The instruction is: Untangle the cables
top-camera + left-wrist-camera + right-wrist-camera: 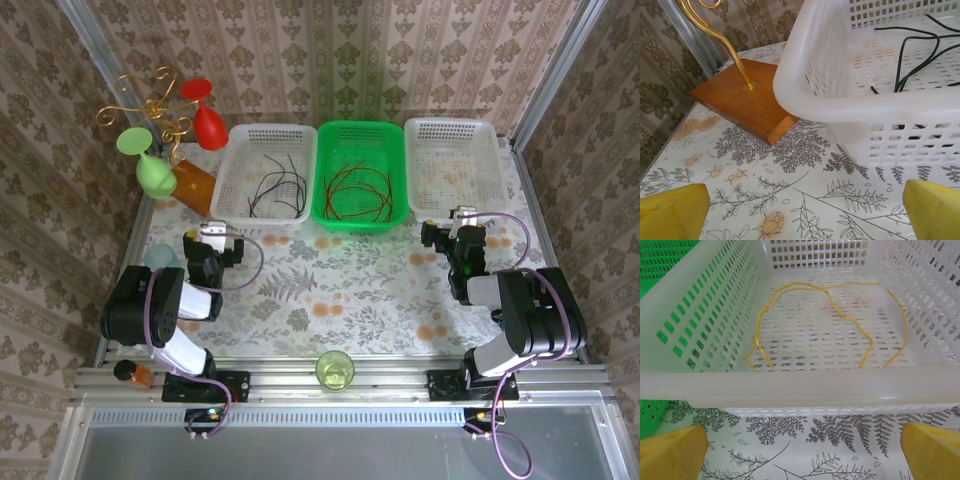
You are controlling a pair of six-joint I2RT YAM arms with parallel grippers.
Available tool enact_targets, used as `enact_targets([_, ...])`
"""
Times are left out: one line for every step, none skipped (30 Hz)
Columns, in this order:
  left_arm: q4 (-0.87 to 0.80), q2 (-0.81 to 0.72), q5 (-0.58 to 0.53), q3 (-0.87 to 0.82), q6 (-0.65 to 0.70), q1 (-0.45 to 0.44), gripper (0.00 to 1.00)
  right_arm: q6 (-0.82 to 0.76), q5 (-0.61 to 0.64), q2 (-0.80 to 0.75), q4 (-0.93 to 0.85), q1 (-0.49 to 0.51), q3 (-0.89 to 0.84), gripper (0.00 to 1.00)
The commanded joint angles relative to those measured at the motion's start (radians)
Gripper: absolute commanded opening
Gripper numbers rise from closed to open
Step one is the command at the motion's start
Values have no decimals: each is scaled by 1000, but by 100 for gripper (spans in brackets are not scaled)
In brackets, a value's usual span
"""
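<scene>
The table [300,290], wearing a floral cloth, is carrying three baskets in a row across the upper middle of the top view. The left white basket [272,128] is sitting against the green basket [362,125], and the right white basket [450,122] is sitting just beside that. A wooden base [195,185] is resting just beside the left white basket, at upper left. A pale cup [160,256] is standing at the left edge. A green tumbler [335,370] is standing at bottom centre.

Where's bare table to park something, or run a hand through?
Best: the open cloth between the left arm and right arm, from the green basket down to the green cup. Crowded: far-left corner, where the wooden stand base and goblets sit beside the left white basket.
</scene>
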Motion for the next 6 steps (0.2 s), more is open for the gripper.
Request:
enact_targets([-12, -8, -18, 36, -3, 9, 100, -18, 18, 13, -7, 5, 31, 100])
enact_targets([-39, -13, -20, 49, -9, 13, 100, -18, 18, 15, -20, 5, 38, 100])
enact_targets([-61, -15, -19, 58, -14, 16, 100, -20, 20, 16, -19, 8, 38, 100])
enact_targets([-79, -17, -18, 66, -19, 22, 100, -20, 20, 15, -18, 7, 36, 100])
enact_targets([-93, -18, -19, 74, -23, 25, 100, -22, 21, 11, -7, 8, 29, 100])
enact_targets([-98, -18, -18, 76, -24, 27, 100, -23, 21, 11, -7, 8, 29, 100])
